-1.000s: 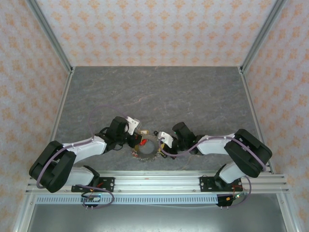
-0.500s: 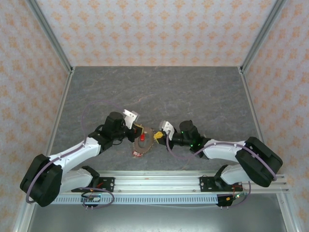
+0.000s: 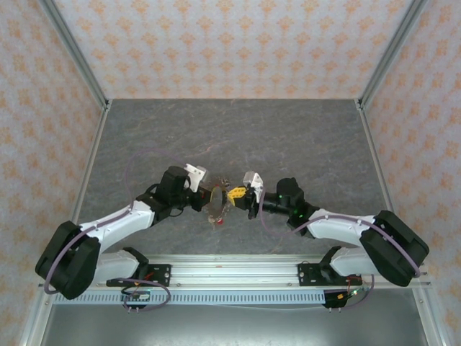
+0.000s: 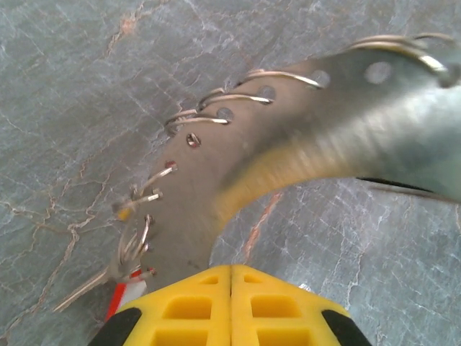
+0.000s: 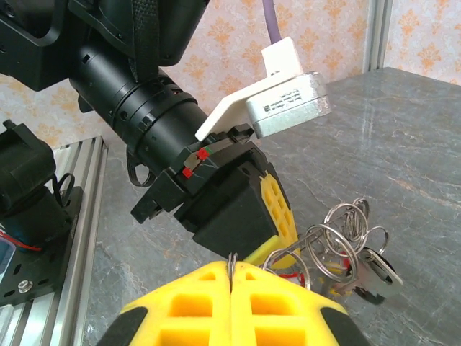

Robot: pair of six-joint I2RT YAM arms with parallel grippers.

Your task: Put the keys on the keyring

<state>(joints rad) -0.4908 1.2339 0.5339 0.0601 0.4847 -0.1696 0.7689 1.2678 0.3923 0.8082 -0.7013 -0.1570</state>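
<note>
At the middle of the frame, the left gripper (image 3: pixel 210 196) and the right gripper (image 3: pixel 233 193) both pinch the keyring (image 3: pixel 217 203); keys (image 5: pixel 374 271) hang from it.

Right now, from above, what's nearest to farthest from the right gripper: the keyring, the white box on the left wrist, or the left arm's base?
1. The keyring, at the right gripper tips, on its left.
2. The white box, further left.
3. The left arm's base, at the near-left rail.

The keyring (image 3: pixel 217 205) fills the gap between the left tool (image 3: pixel 208 196) and the right tool (image 3: pixel 233 194); nothing passes there. On the far side of both tools, the surface (image 3: pixel 238 133) is open.
</note>
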